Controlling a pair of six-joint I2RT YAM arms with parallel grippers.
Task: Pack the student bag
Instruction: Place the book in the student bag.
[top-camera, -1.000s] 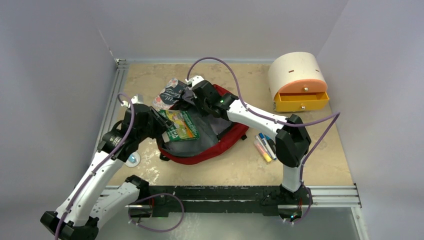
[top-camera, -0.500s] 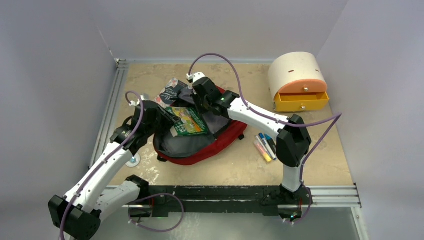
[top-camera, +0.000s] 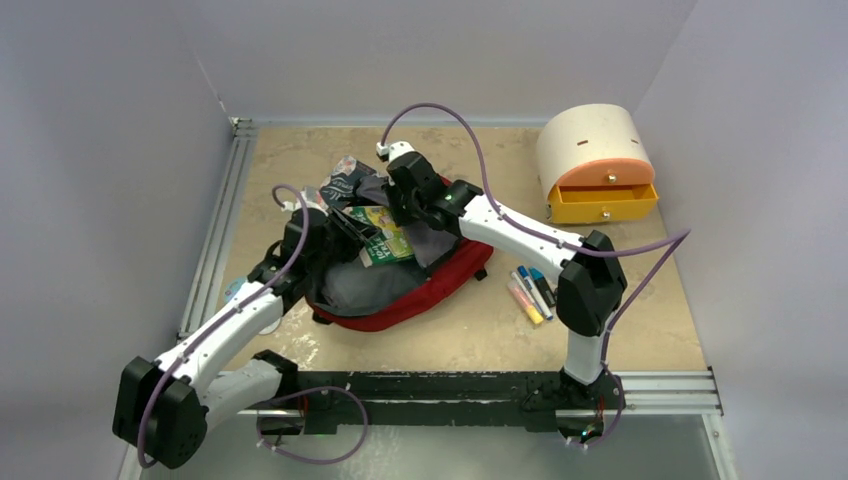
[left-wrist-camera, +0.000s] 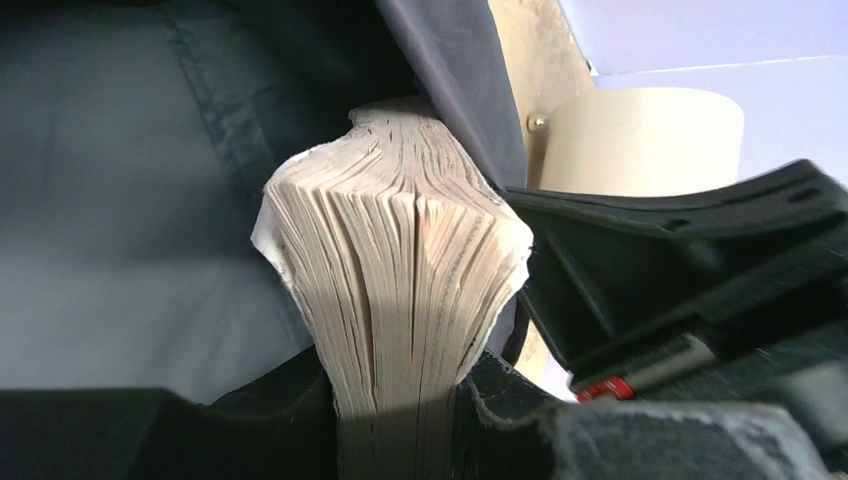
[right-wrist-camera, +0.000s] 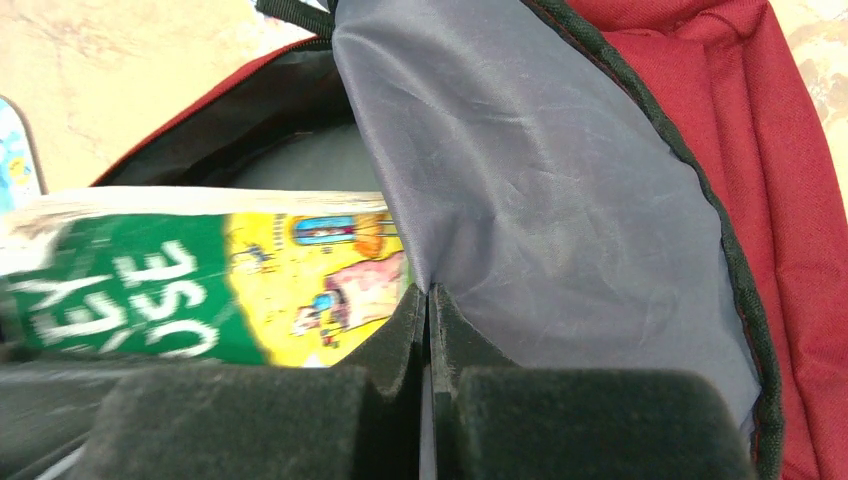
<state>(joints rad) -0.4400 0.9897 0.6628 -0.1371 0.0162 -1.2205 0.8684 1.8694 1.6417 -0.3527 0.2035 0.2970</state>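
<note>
**Operator:** What do the wrist views add?

**Arm:** Left wrist: my left gripper (left-wrist-camera: 395, 425) clamps the paperback (left-wrist-camera: 400, 250) across its fanned page edge. Right wrist: my right gripper (right-wrist-camera: 428, 335), pressed together, pinches the grey lining flap (right-wrist-camera: 540, 200), which is lifted.

**Operator:** Bag position and contents?

**Arm:** The student bag (top-camera: 440, 285) lies open mid-table, with the paperback partly inside its mouth.

**Operator:** Surroundings?

**Arm:** Beige table (top-camera: 620, 330). Markers (top-camera: 530, 292) lie just right of the bag. A cream-and-orange drawer box (top-camera: 595, 160) stands far right, its drawer pulled out. The walls are pale.
</note>
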